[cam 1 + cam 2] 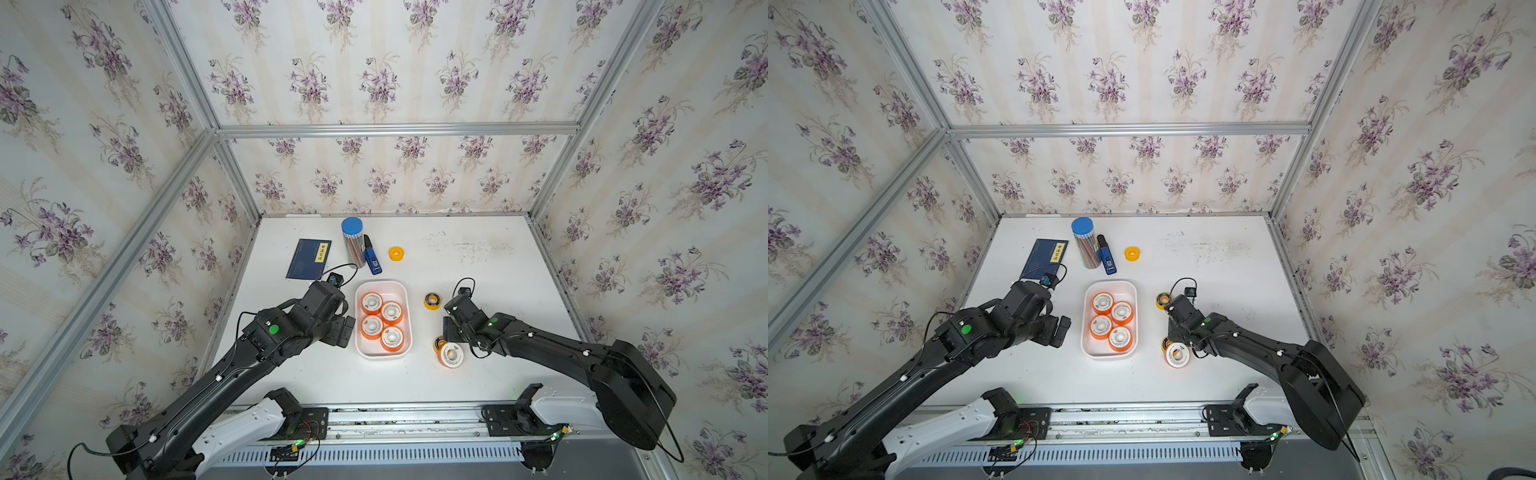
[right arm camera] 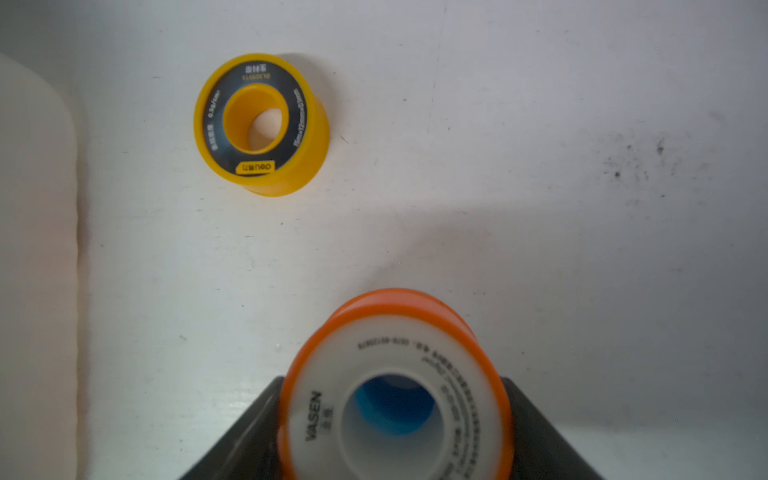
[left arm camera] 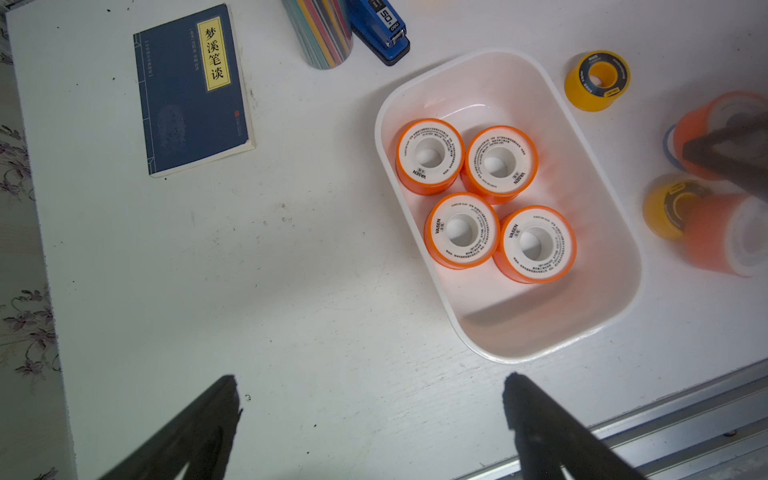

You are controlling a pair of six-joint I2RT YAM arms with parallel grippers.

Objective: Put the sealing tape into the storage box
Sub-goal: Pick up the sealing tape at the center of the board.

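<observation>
The right gripper (image 2: 392, 380) seems clamped on the sides of an orange sealing tape spool (image 2: 395, 345) right of the storage box (image 1: 402, 293), where four spools (image 1: 391, 312) lie. The left gripper (image 3: 372, 390) hangs open. Grasping step; next, lift clear, carry left over the rim, release.

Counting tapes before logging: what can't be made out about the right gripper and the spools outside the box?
Right gripper: its wrist covers it in both top views; in the right wrist view the flange of the orange spool hides jaw contact.
Blue thing inside that spool's hole: blurred, unidentifiable.
Yellow spool: mostly covered by the leaning spool, top views.
</observation>
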